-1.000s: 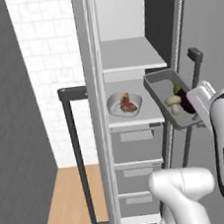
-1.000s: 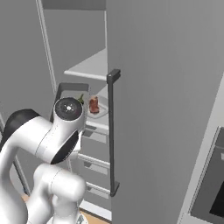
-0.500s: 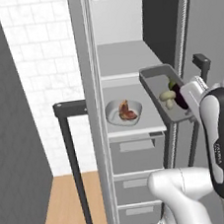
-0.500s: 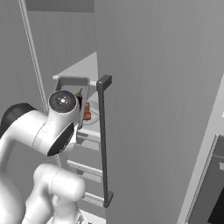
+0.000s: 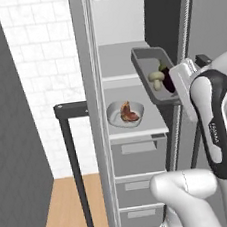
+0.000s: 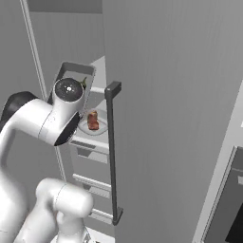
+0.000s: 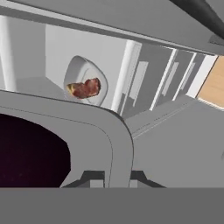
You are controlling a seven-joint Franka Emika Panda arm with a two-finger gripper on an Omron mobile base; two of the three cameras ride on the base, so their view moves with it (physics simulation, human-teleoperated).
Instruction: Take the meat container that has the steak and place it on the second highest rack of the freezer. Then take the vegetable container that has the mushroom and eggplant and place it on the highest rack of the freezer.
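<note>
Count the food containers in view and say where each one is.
2. The meat container with the steak sits on a freezer shelf. The vegetable container, holding the mushroom and eggplant, is held up at the shelf above.

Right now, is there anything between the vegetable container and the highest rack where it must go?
Nothing visible blocks it. The gripper holds the vegetable container level with the highest rack, whose surface looks bare; the meat container sits one shelf below.

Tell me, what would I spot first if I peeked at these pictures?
The big white robot arm lifting a dark tray with a mushroom and a purple eggplant into the open freezer. Its claw pinches the tray's rim. Below, a pale dish with a red steak sits on a shelf.
</note>
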